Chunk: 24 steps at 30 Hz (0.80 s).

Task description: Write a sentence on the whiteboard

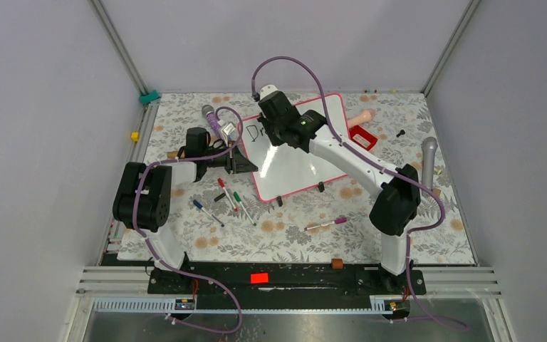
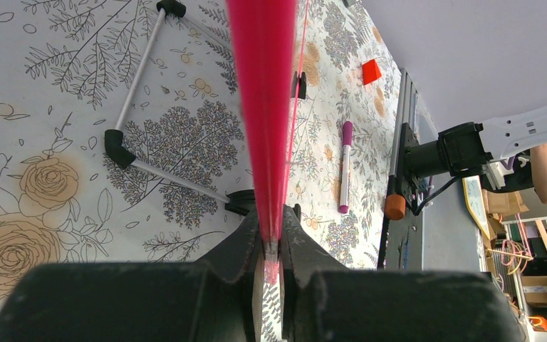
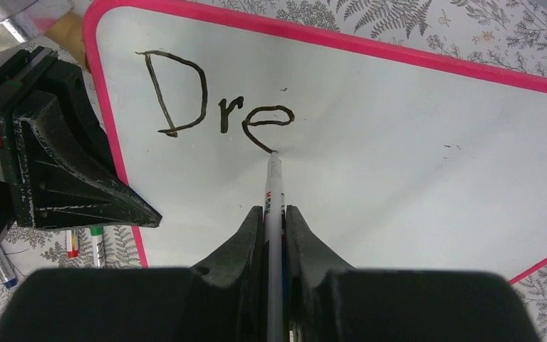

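Right wrist: right jaws grasp marker, tip on whiteboard; left jaws clench its edge; pens nearby.

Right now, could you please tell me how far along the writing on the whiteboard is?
Done: black handwritten letters "Dre" on the glossy white, pink-framed whiteboard. In hand: the right pincer grips a slim white marker, tip at the "e"; the left pincer clamps the board's pink edge. Left: the rest of the sentence; most of the board is blank.
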{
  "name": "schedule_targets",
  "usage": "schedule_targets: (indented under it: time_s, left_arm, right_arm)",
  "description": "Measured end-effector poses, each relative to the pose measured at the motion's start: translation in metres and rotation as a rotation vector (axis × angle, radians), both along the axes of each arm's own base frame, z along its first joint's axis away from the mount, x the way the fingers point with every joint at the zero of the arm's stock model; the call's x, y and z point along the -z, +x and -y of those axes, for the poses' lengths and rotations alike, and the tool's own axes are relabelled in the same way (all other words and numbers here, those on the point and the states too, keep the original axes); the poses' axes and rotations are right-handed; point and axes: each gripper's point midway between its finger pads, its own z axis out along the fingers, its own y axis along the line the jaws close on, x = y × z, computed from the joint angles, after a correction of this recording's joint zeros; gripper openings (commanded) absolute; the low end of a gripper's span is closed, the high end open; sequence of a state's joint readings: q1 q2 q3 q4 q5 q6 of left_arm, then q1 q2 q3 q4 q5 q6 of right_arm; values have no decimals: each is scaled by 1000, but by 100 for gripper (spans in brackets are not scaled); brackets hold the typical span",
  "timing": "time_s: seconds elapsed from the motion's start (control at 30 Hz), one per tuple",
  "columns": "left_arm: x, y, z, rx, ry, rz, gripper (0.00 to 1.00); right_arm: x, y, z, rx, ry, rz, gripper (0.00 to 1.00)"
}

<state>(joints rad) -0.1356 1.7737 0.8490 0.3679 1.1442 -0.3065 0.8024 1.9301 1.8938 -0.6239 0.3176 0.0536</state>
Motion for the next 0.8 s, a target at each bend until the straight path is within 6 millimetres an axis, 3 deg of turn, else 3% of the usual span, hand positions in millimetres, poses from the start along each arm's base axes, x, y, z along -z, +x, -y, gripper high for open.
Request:
schedule_targets:
  time_s: [0.23,0.33,0.47,0.8]
  left_arm:
    - [0,0,0,1,0,3,0]
    - [0,0,0,1,0,4,0]
    - [0,0,0,1,0,4,0]
    - [0,0,0,1,0,4,0]
  right_arm:
    - [-15,-6,4,-4,42,29,0]
    - [-30,-11,12,-2,81,51,0]
    - [-52,-4,20,23,134,96,0]
    - [-41,7,22,45,121,80,0]
